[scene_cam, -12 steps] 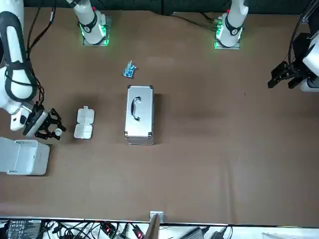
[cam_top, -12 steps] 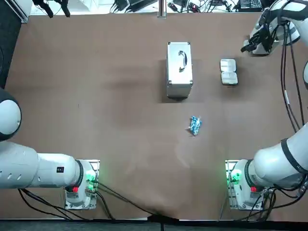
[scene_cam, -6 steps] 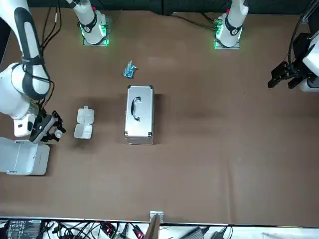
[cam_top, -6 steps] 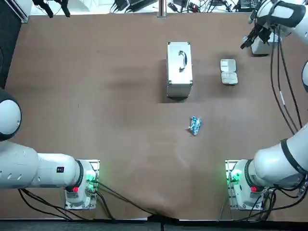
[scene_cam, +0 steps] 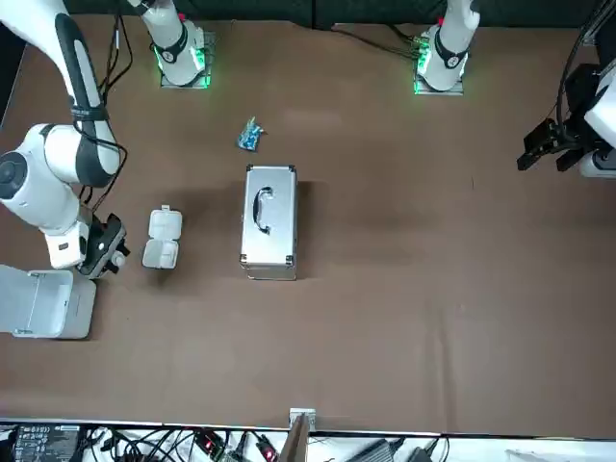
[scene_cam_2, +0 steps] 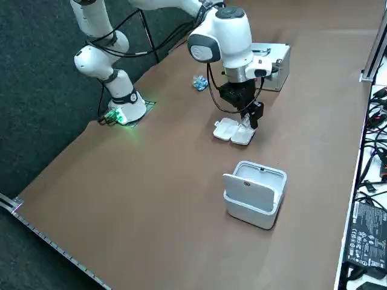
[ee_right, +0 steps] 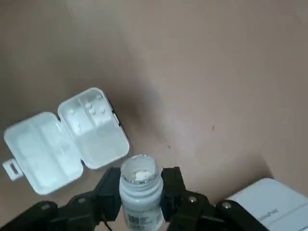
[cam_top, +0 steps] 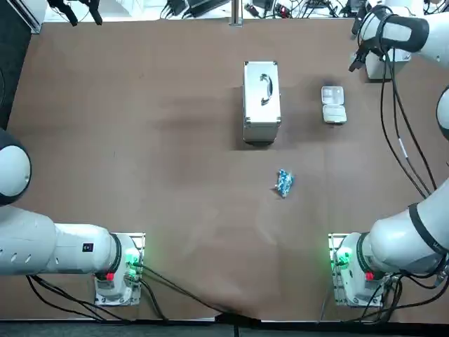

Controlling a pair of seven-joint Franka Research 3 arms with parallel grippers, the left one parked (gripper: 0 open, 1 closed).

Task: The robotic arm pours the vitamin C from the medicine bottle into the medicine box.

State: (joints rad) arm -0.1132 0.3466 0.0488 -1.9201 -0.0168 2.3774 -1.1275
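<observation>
Jaws of my right gripper (scene_cam: 101, 251) clamp the uncapped medicine bottle (ee_right: 138, 193) near the open medicine box (ee_right: 67, 140); I'd centre over a compartment, then tip slowly.

Medicine bottle (ee_right: 139, 192) base out of frame (in right pincer (ee_right: 140, 186) beside medicine box (ee_right: 67, 139))

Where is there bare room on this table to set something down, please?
Left of the metal case the table is bare; so is the strip between blue packet and arm bases. Crowded: medicine box, white bin, right gripper holding the medicine bottle.
</observation>
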